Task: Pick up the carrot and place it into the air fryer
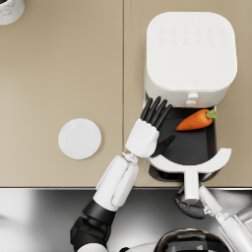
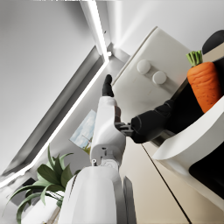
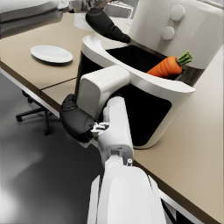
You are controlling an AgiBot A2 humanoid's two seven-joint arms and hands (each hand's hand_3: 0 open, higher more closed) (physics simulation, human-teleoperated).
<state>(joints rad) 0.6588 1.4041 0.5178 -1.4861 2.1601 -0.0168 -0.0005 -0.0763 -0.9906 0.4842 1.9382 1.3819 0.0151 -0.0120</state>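
Note:
The orange carrot (image 1: pixel 194 120) (image 2: pixel 204 85) (image 3: pixel 166 66) with its green top lies in the black basket of the white air fryer (image 1: pixel 189 49) (image 3: pixel 175 22). The basket's drawer (image 1: pixel 219 160) (image 3: pixel 131 70) is pulled out toward me. My left hand (image 1: pixel 150 130) (image 2: pixel 118 122) hovers over the drawer's left side, fingers stretched out and apart, holding nothing; the carrot lies a little to its right. My right hand (image 1: pixel 189 206) (image 3: pixel 76 120) grips the white drawer handle (image 1: pixel 191 184) (image 3: pixel 103 89) at the table's front edge.
A white plate (image 1: pixel 79 138) (image 3: pixel 51 54) sits on the tan table (image 1: pixel 59 74) left of the fryer. A pale cup (image 1: pixel 10 10) stands at the far left corner. The table's front edge (image 1: pixel 59 186) runs just below the plate.

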